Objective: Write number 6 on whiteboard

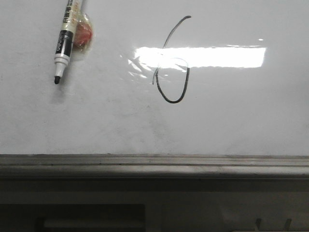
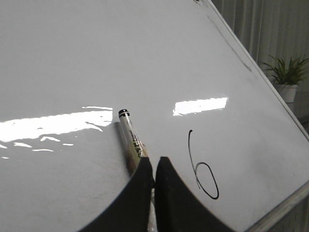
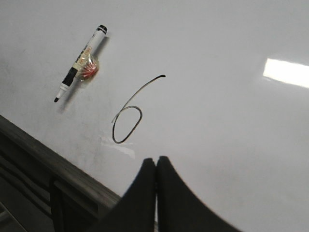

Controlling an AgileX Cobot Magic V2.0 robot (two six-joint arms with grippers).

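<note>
The number 6 point(image 1: 172, 102) is a thin black line on the whiteboard point(image 1: 241, 121), with a slanted stem and an oval loop below. It also shows in the left wrist view point(image 2: 213, 197) and the right wrist view point(image 3: 119, 141). A black-and-white marker pen point(image 1: 65, 38) lies against the board to the left of the 6, tip down and uncapped. My left gripper point(image 2: 154, 159) is shut and empty; its fingers hide the pen's near end point(image 2: 130, 140). My right gripper point(image 3: 156, 159) is shut and empty, off the board below the 6. Neither gripper shows in the front view.
A crinkled clear wrap with a red-orange lump point(image 1: 83, 35) clings to the pen's side, as the right wrist view point(image 3: 89, 71) also shows. A grey metal ledge point(image 1: 154, 164) runs along the board's lower edge. A potted plant point(image 2: 287, 72) stands beyond the board's far side.
</note>
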